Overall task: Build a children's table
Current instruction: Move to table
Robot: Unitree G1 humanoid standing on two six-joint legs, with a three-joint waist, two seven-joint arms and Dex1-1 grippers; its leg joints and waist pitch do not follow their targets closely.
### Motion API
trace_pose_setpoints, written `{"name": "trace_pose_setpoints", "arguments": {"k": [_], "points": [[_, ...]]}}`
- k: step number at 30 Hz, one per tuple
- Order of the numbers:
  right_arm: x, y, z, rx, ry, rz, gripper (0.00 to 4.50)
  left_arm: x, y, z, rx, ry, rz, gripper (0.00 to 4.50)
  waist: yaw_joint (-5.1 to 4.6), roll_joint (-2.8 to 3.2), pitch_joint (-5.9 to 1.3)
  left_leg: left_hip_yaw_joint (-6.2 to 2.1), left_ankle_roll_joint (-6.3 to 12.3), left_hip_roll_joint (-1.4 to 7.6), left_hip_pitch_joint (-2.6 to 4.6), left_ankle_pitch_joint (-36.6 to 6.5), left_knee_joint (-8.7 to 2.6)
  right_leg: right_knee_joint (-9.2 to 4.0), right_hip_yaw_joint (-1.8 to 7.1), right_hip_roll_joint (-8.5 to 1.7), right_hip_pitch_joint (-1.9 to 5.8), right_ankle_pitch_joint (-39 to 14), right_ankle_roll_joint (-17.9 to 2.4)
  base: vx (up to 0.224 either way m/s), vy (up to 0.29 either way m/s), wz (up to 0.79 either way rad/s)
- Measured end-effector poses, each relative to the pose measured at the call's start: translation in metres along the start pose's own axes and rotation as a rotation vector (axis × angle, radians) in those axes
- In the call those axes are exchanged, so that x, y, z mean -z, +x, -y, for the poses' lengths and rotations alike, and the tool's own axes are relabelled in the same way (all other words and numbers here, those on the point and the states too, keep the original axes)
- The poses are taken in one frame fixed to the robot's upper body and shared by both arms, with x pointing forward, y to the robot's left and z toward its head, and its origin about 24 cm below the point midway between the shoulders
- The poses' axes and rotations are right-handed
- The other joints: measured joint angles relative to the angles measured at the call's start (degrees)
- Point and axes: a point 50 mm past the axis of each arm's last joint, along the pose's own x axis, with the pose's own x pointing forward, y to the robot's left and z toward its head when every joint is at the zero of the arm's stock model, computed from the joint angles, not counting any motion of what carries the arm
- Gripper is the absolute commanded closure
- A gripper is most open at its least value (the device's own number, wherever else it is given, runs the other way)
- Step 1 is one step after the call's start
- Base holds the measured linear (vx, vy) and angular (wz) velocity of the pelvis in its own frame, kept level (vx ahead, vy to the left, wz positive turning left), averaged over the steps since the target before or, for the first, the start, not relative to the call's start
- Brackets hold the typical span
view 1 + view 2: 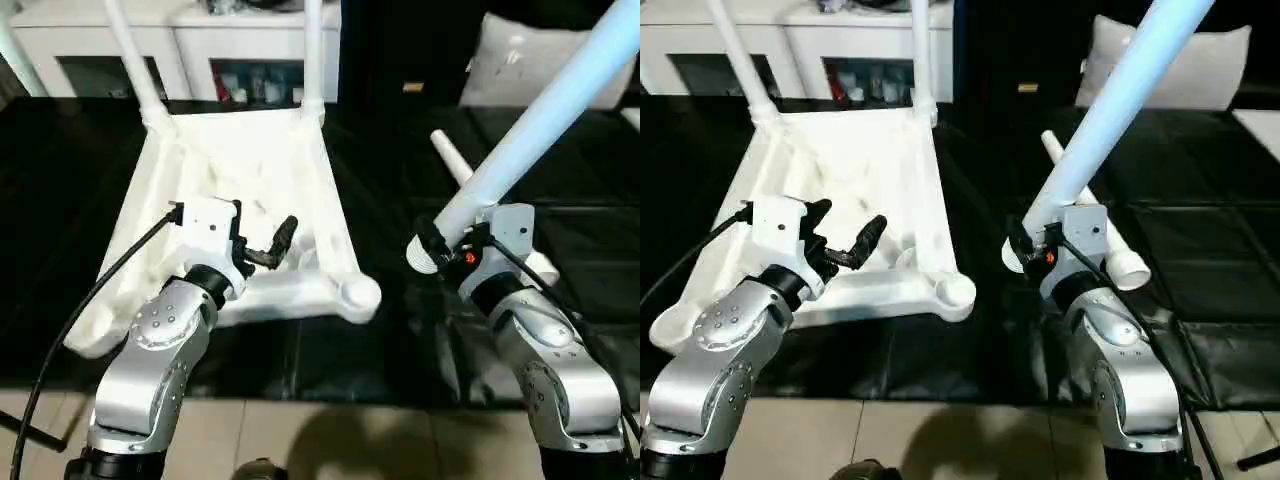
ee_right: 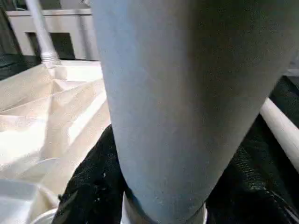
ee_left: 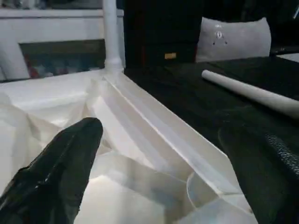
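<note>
Your upturned white plastic ribbed tabletop [image 1: 240,190] lies on black matting. Left gripper [image 1: 262,238] hovers over its near edge, fingers spread. Right gripper [image 1: 1040,245] clamps a long white tubular leg [image 1: 1110,100] beside it.

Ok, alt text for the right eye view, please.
The right gripper holds a white table leg slanting up and away, beside the upturned white tabletop on a black mat. The open left gripper hovers over the tabletop's ribbed underside; two legs already stand in its far corners, and another lies on the mat.
</note>
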Motion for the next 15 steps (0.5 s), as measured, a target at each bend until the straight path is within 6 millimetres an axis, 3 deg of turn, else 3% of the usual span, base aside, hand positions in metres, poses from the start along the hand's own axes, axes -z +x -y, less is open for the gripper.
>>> {"name": "trace_pose_setpoints", "arguments": {"k": [5, 9, 12, 13, 14, 15], "points": [[-0.001, 0.0, 0.0, -0.024, 0.031, 0.005, 2.62, 0.003, 0.0, 0.002, 0.094, -0.017, -0.045, 0.0, -0.44, 0.21, 0.32, -0.13, -0.12, 0.3, -0.09, -0.1, -0.89, -2.07, -0.74, 0.02, 0.55, 0.0, 0.1, -0.09, 0.032, -0.08], [0.001, 0.001, 0.011, -0.006, 0.032, -0.008, 2.62, 0.0, 0.002, 0.006, 0.241, 0.059, -0.071, 0.0, -0.51, 0.36, 0.47, -0.11, -0.12, 0.29, -0.12, -0.1, -1.0, -2.45, -0.76, 0.0, 0.38, 0.0, 0.0, -0.074, 0.024, -0.11], [-0.002, 0.002, 0.012, -0.026, 0.029, 0.018, 2.62, 0.004, 0.001, 0.01, 0.341, 0.084, -0.109, 0.0, -0.5, 0.64, 0.72, 0.15, -0.12, 0.31, -0.05, -0.1, -2.05, -2.93, -1.3, -0.05, 0.25, -0.5, -0.7, -0.088, -0.001, -0.03], [-0.003, 0.003, 0.015, -0.022, 0.016, 0.023, 2.62, 0.005, 0.002, 0.012, 0.381, 0.101, -0.126, 0.0, -0.2, 0.52, 0.84, 0.95, -0.12, 0.57, -0.2, -0.1, -2.96, -2.36, -1.77, -0.16, 0.04, -1.7, -1.6, -0.112, -0.017, 0.03], [-0.004, 0.003, 0.018, -0.016, 0.008, 0.023, 2.62, 0.005, 0.002, 0.012, 0.397, 0.111, -0.135, 0.0, 0.44, 0.49, 0.86, 1.74, -0.13, 0.79, -0.19, -0.1, -3.72, -0.65, -1.89, -0.29, -0.18, -3.2, -2.2, -0.128, -0.059, 0.17], [-0.004, 0.001, 0.022, -0.005, 0.012, 0.019, 2.62, 0.003, 0.005, 0.013, 0.423, 0.125, -0.137, 0.0, 1.77, -0.53, 0.71, 3.72, -0.12, 1.02, 0.05, -0.1, -4.49, 2.72, -1.39, -0.56, -0.64, -6.0, -3.3, 0.044, -0.147, 0.34]]}}
